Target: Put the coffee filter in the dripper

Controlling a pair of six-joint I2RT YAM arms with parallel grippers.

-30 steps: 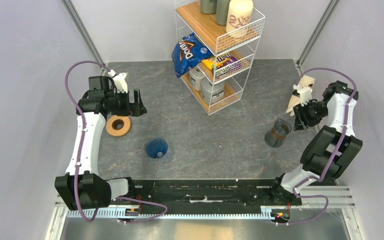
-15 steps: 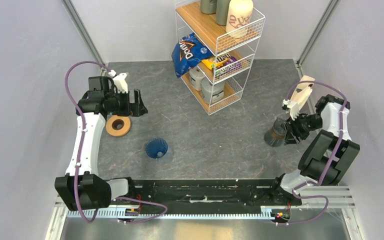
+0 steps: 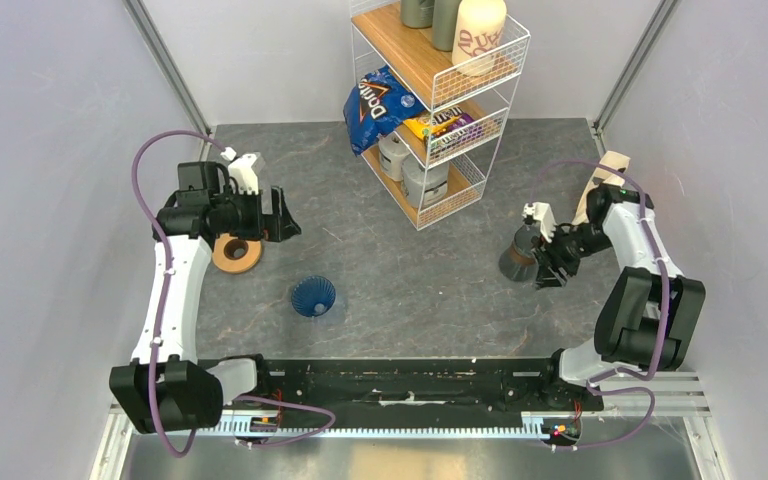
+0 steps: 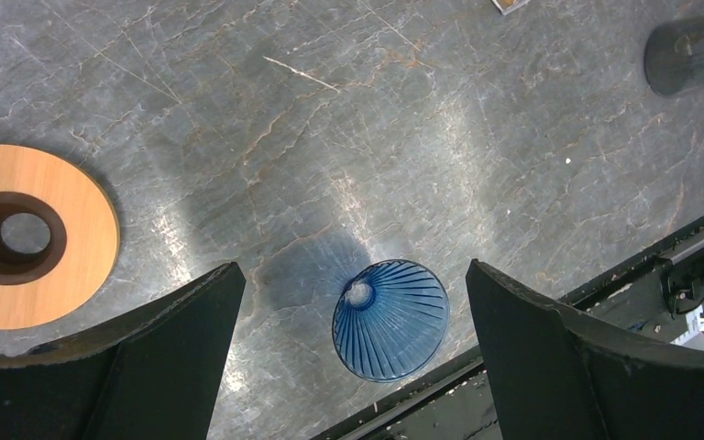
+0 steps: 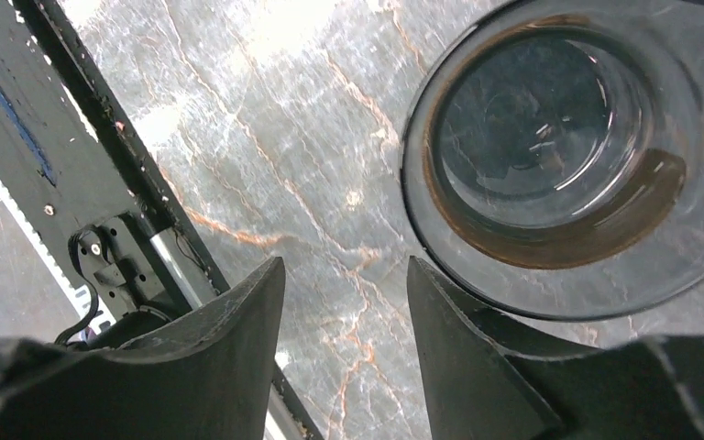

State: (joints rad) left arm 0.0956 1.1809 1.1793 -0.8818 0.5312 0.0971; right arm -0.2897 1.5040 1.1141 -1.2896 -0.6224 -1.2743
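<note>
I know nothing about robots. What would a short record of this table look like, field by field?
dripper: blue ribbed cone, alone mid-table, no filter in it
coffee filter: pale paper at the right edge, behind the right arm
left gripper: open, empty, raised near the wooden ring
right gripper: open, empty, beside the dark glass cup
backdrop: wire shelf holding a Doritos bag

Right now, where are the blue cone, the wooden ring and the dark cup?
Blue cone (image 4: 391, 321), left wrist view, ribbed wall.
Ring (image 4: 87, 238), left wrist view, wooden face.
Cup (image 3: 516, 260), top view, side wall.
</note>
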